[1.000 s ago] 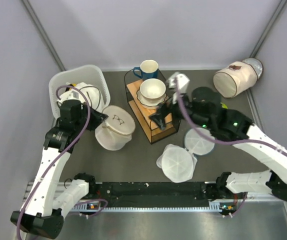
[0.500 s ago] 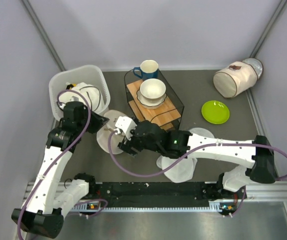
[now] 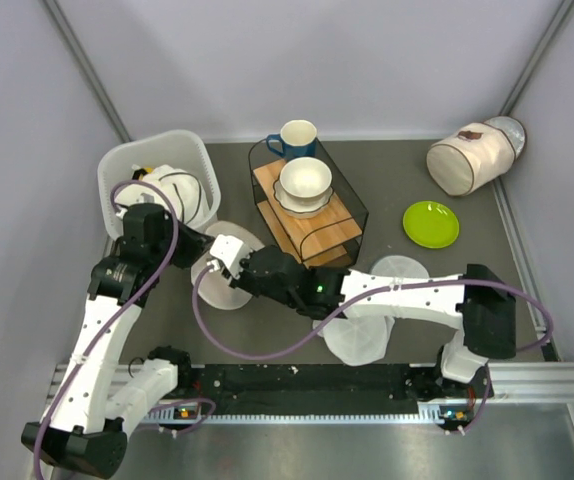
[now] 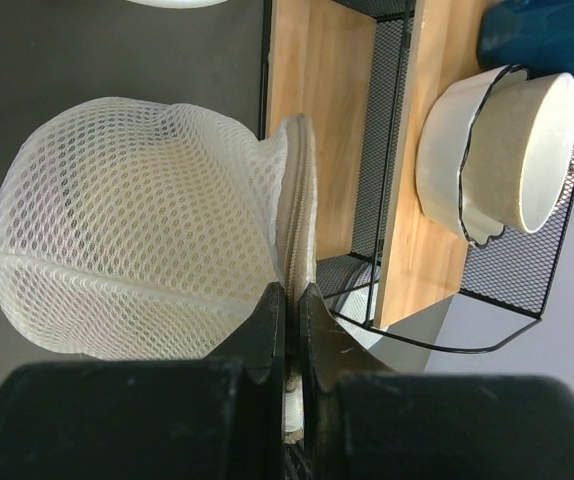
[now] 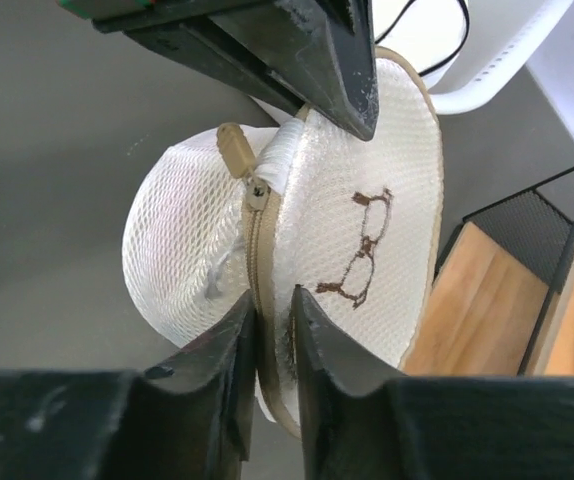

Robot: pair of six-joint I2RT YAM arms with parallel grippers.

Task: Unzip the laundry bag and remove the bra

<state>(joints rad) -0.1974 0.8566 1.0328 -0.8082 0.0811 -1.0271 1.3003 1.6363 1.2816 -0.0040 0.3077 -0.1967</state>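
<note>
The laundry bag (image 3: 219, 288) is a round cream mesh pouch held up on edge left of the rack; its tan zip (image 5: 258, 232) runs round the rim and a brown eyeglasses mark (image 5: 359, 250) shows on one face. My left gripper (image 4: 292, 292) is shut on the bag's zip seam from the left (image 3: 197, 245). My right gripper (image 5: 274, 296) is shut on the rim lower down, jaws pinching the zip band, and reaches in from the right (image 3: 219, 268). The tan zip pull (image 5: 234, 150) hangs free beside the left fingers (image 5: 342, 70). The bra is hidden.
A white basket (image 3: 132, 165) stands at the back left. A black wire rack (image 3: 352, 205) holds a cream bowl (image 3: 305, 180), with a blue mug (image 3: 297, 135) behind. A green plate (image 3: 431, 224), a cylinder bag (image 3: 472, 155) and translucent discs (image 3: 355, 338) lie to the right.
My right arm swung left from the rack to the bag, and its jaws went from wide open to shut on the zip rim. The left gripper kept its hold.
</note>
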